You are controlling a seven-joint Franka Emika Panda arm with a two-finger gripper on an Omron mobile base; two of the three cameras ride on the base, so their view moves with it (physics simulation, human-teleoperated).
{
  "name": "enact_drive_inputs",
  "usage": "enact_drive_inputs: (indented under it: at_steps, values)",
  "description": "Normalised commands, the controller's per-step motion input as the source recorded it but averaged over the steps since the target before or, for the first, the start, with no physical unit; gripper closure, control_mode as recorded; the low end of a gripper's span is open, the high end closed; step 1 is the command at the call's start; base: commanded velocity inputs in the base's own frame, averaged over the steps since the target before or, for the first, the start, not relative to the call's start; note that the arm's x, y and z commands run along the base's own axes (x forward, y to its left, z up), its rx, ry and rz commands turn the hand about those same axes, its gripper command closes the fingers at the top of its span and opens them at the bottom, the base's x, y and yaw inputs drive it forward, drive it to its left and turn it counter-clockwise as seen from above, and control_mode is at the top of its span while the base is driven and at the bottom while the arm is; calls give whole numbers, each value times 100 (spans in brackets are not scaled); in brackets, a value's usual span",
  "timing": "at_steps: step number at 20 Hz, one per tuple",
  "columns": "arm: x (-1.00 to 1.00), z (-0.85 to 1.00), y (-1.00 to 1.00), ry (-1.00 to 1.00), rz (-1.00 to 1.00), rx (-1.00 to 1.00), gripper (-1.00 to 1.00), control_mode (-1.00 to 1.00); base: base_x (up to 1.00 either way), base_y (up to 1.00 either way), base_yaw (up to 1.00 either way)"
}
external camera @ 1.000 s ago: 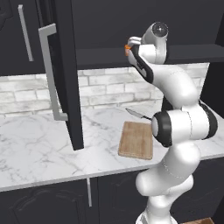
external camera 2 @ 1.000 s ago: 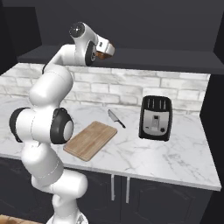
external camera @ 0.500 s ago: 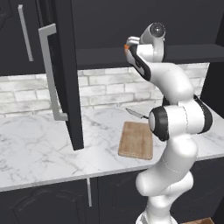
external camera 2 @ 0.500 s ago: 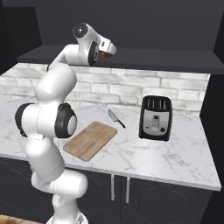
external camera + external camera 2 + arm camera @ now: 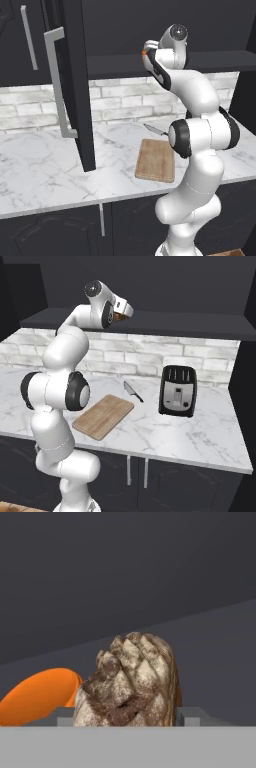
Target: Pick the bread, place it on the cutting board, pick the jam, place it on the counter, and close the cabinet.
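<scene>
One wall cabinet [image 5: 70,85] stands with its dark door swung wide open, a long silver bar handle [image 5: 57,82] on the door's face and a second handle [image 5: 29,37] on the neighbouring shut door; no writing or label can be read anywhere. One white marble desk [image 5: 45,170] with grey veins runs beneath it over dark base cabinets [image 5: 55,232]. One black toaster [image 5: 178,390] with two slots stands on the desk toward the right, well apart from the one cutting board [image 5: 104,415], which lies flat and bare near the arm. One knife [image 5: 133,391] lies on the marble just beyond the board, between it and the toaster. Up on the dark cabinet shelf [image 5: 190,323], the gripper [image 5: 121,314] reaches in at the one bread [image 5: 131,682], an upright brown crusty piece sitting between the fingers [image 5: 192,716]; whether they clamp it or merely flank it cannot be told. One orange jam [image 5: 42,696] jar sits just beside the bread on the same shelf.
</scene>
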Motion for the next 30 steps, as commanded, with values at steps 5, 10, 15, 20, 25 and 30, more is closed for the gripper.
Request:
enact_drive_inputs:
  at_steps: [5, 10, 15, 20, 25, 30]
  values:
    - [1, 0, -4, 0, 0, 0, 100, -100, 0, 0, 0]
    - [-19, -5, -20, -5, 0, 0, 100, -100, 0, 0, 0]
    - [-46, -1, -21, -3, 0, 0, 100, -100, 0, 0, 0]
    - [-58, -2, -7, 0, 0, 0, 100, -100, 0, 0, 0]
    - [-61, 0, 0, 0, 0, 0, 100, -100, 0, 0, 0]
    - [-92, 0, 0, 0, 0, 1, 100, -100, 0, 0, 0]
